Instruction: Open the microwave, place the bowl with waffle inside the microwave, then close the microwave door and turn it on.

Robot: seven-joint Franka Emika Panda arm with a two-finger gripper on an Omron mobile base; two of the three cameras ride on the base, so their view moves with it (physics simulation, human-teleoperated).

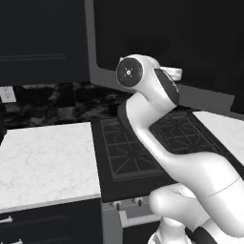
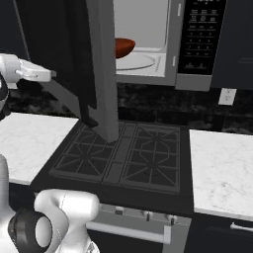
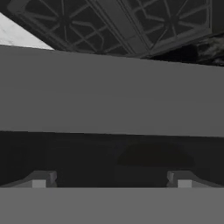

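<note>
The microwave (image 2: 163, 44) keypad's print is too small to read. The bowl (image 2: 123, 47) sits inside, behind the open microwave door (image 2: 101, 69). The pincer (image 3: 111, 183) is spread, empty.

Microwave (image 2: 163, 44): matt grey-silver metal-look frame, smooth pale cavity walls. Microwave door (image 2: 96, 64): dark glossy glass in a flat grey border. Bowl (image 2: 123, 47): smooth reddish-brown, slight sheen. Stove (image 2: 128, 155): matt black grates, cast-iron look. Countertop (image 1: 45, 162): polished white marble. Backsplash (image 1: 52, 102): glossy black veined stone.
</note>
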